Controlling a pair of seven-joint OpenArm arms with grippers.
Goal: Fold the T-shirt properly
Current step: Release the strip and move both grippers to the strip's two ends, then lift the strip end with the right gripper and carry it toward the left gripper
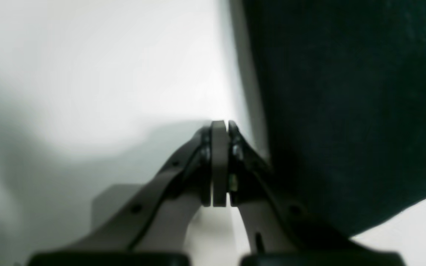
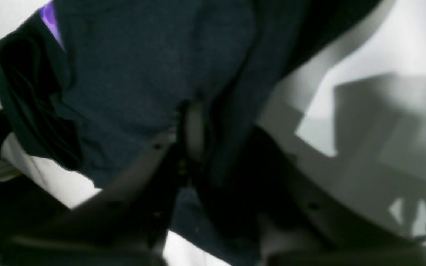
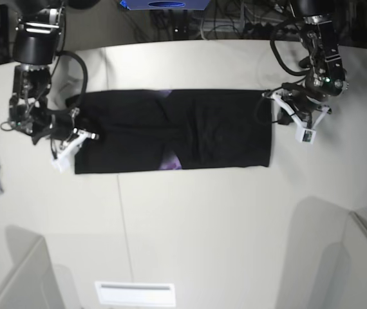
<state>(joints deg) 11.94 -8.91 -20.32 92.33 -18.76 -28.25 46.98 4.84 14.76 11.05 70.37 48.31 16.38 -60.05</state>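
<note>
T-shirt (image 3: 170, 138): flat on surface (image 3: 190, 219), folded to long band. My right end effector (image 2: 198, 129): pinching its end, cloth between the pads. My left end effector (image 1: 220, 162): closed, empty, just beside other end. Risk: one-sided lift skews the fold; thin pinch may slip.

black t-shirt (image 3: 190, 132) folded flat lengthwise

I see two black arms with looped black cables. The left gripper (image 1: 220, 162) has grey flat fingers (image 1: 218, 166) on dark linkage bars with small screws behind them. The right gripper (image 3: 74, 143) has white finger frames on a black wrist.
</note>
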